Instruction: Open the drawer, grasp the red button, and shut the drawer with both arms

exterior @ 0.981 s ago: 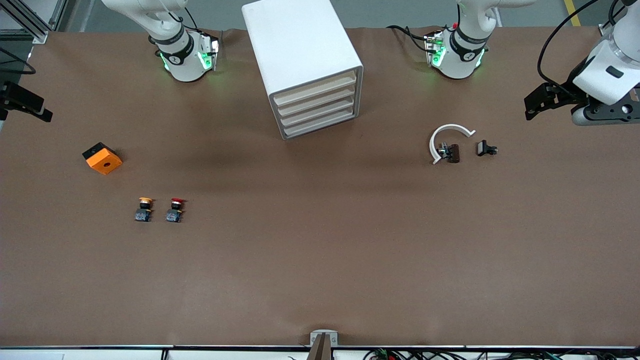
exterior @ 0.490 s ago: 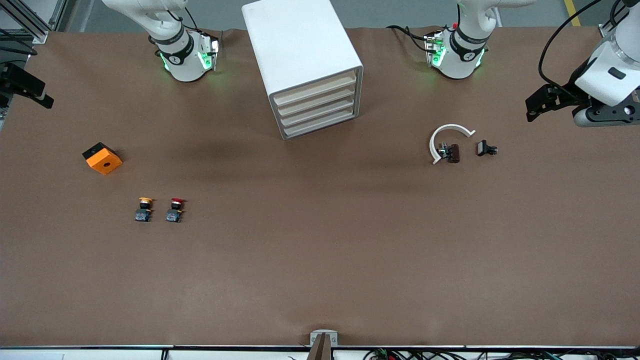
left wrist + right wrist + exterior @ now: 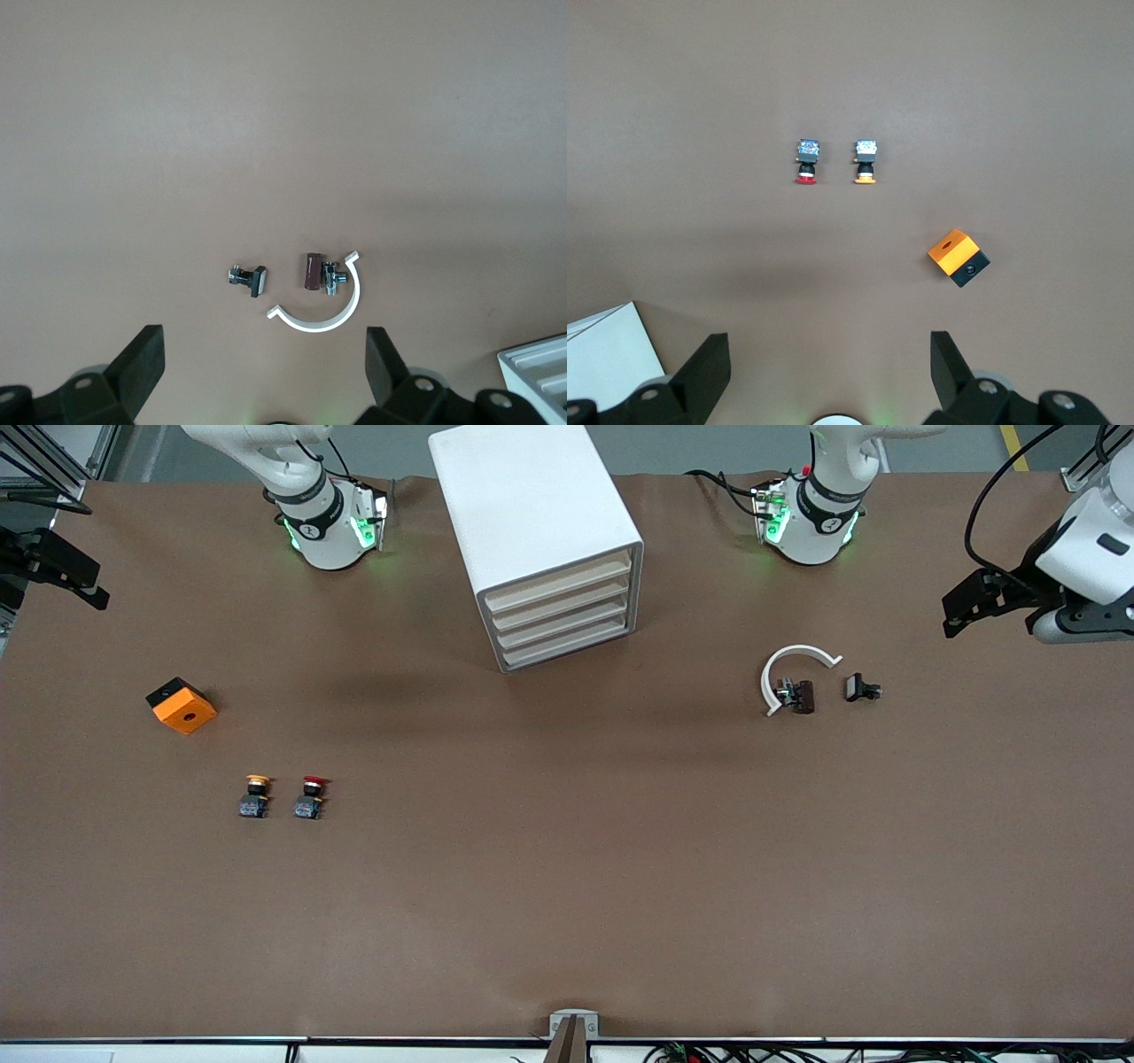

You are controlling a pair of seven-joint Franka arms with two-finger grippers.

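Note:
A white cabinet (image 3: pixel 532 522) stands between the two arm bases, and its four cream drawer fronts (image 3: pixel 561 609) are all shut. The red-capped button (image 3: pixel 311 795) stands on the mat toward the right arm's end; the right wrist view shows the button (image 3: pixel 807 160) too. My right gripper (image 3: pixel 71 576) hangs over the table's edge at that end, and in its own view this gripper (image 3: pixel 830 363) is open and empty. My left gripper (image 3: pixel 966 607) hovers over the left arm's end, and its wrist view shows the gripper (image 3: pixel 264 363) open and empty.
A yellow-capped button (image 3: pixel 255 795) stands beside the red one. An orange cube (image 3: pixel 182 705) with a hole lies farther from the front camera. Toward the left arm's end lie a white C-shaped ring (image 3: pixel 795 666), a brown part (image 3: pixel 803 696) and a small black part (image 3: pixel 861 688).
My right gripper has drifted a little toward the robots' side of the table, still open. Nothing on the table has moved.

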